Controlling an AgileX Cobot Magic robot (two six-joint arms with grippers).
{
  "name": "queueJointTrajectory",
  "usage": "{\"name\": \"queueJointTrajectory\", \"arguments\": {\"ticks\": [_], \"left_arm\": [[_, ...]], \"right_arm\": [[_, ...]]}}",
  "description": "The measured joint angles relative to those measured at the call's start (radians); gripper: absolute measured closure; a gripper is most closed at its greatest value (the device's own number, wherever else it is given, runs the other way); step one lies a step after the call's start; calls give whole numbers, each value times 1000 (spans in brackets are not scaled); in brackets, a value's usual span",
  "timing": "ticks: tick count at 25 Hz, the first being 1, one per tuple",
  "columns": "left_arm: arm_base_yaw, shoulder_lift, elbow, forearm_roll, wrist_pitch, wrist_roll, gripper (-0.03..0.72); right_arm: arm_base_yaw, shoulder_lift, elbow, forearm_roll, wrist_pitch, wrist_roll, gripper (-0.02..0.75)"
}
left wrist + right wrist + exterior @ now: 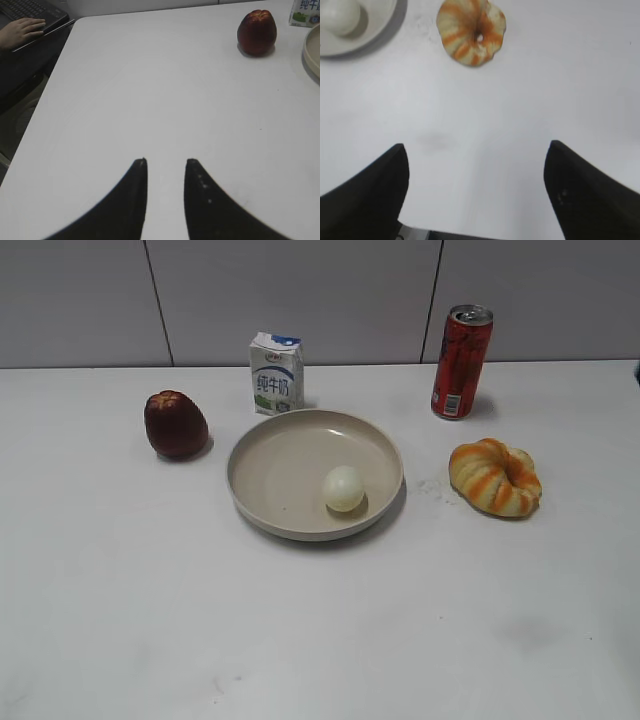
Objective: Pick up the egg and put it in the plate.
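Egg [343, 488], small, smooth and cream-white, is lying inside the wide round shallow beige plate [262, 468], toward the plate's right front, close to the raised rim. Nearest the wrist cameras, both arms are hanging over bare stretches of the white matte worktop [300, 630], neither touching anything. The left pincer [165, 161] is showing two dark fingers with a narrow gap between the tips, nothing between them; the jaws are standing slightly parted. The right pincer [476, 147] is spread wide, its two dark fingers standing far apart at the bottom corners of its view, also holding nothing. Neither pincer is appearing in the exterior view.

Farther out, the plate is sitting near the middle of the worktop. To its right, apart from it, an orange-and-cream striped ring-shaped bread [496, 477] is resting on the worktop. To the plate's left, a dark red apple [175, 424] is standing on its own. Just behind the plate, a small white-and-blue milk carton [276, 373] is standing upright, and farther right a tall red drink can [461, 362] is standing upright near the grey wall.

In the left wrist view, a person's hand [21, 31] is resting on a dark keyboard [34, 11] beyond the worktop's edge.
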Motion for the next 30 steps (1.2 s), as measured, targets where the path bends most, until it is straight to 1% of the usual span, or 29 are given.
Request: {"name": "queueJointTrajectory", "arguments": {"ticks": [3,7,13,17,19,22,25,30], "left_arm": [[0,0,0,0,0,0,489],[0,0,0,0,0,0,489],[0,0,0,0,0,0,489],[0,0,0,0,0,0,489],[0,0,0,0,0,0,489],[0,0,0,0,0,0,489],[0,0,0,0,0,0,489],[0,0,0,0,0,0,489]], "right_arm": [[0,-176,175,9,1,0,101],[0,-392,358,40,-20,-33,101],[0,-685,550,68,-122,-107,104],[0,-782,658,89,-154,-119,106],[0,-798,693,120,-156,-140,115],[0,-800,700,146,-159,-168,140],[0,-800,700,152,-160,-175,155],[0,-802,700,154,-161,-178,158]]}}
